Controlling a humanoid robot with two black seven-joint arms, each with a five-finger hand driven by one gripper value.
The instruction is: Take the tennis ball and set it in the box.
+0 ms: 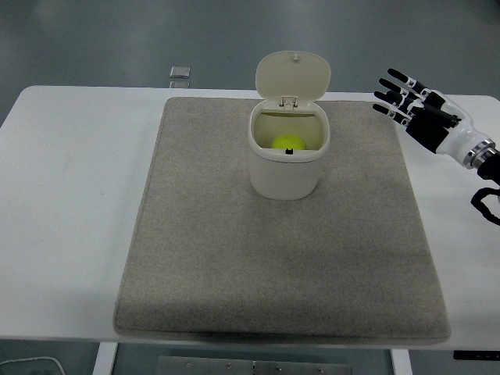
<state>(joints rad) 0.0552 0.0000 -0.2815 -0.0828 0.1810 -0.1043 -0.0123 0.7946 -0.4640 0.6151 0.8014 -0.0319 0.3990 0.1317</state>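
Tennis ball, one, yellow-green w/ fuzzy felt surface, is lying inside the cream plastic box w/ rounded walls, near its back wall and low under the rim. The box is standing upright on the far-centre part of the grey rectangular mat w/ rough woven texture. Its one hinged lid, cream and smooth w/ rounded top, is standing open and upright behind the opening. A small black tab is showing at the front rim.

The mat is covering most of the white smooth table. One small silver square object is lying at the table's far edge, apart from the mat's far-left corner.

One robot hand is showing: the right hand, black and white w/ jointed fingers, is hovering at the right side, well apart from the box. Its fingers are spreading straight, released, holding nothing.
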